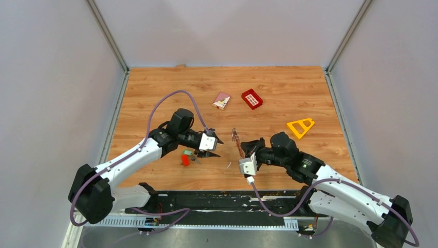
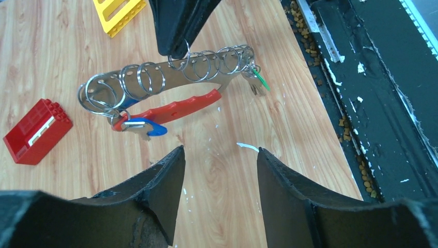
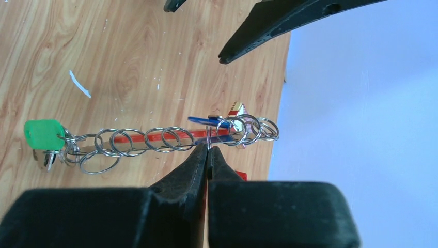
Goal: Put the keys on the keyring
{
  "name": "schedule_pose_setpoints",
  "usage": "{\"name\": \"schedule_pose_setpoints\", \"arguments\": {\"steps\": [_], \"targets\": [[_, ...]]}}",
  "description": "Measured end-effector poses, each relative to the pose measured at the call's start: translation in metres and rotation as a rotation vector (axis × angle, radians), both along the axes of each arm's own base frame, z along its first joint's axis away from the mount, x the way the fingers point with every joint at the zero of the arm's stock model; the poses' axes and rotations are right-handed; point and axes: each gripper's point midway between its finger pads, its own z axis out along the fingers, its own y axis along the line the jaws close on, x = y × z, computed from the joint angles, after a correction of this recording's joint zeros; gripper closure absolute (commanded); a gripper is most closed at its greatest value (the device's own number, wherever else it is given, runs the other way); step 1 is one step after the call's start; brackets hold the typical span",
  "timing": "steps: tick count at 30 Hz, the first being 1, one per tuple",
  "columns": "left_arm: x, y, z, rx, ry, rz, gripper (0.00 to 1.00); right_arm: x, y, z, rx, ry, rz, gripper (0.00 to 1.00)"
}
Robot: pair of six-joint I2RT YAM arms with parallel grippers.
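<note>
At the right gripper, fingers pressed together on one middle ring of the keyring, green key hanging at one end, blue key near the other. Spread wide and empty near it, touching nothing: left gripper, keyring seemingly clear of the table.

There's the keyring up in the right gripper, dead centre; left gripper just left of it, loose keys further left; tray and card behind, triangle frame right.
</note>
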Motion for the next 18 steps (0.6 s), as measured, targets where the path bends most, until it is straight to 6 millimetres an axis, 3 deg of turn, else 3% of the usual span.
{"name": "schedule_pose_setpoints", "arguments": {"steps": [8, 18], "targets": [[0.0, -0.002, 0.002, -0.011, 0.009, 0.0, 0.47, -0.007, 0.009, 0.006, 0.057, 0.111, 0.0, 1.0], [-0.006, -0.01, 0.026, -0.098, 0.041, -0.017, 0.66, -0.003, 0.031, 0.026, 0.14, 0.384, -0.009, 1.0]]}}
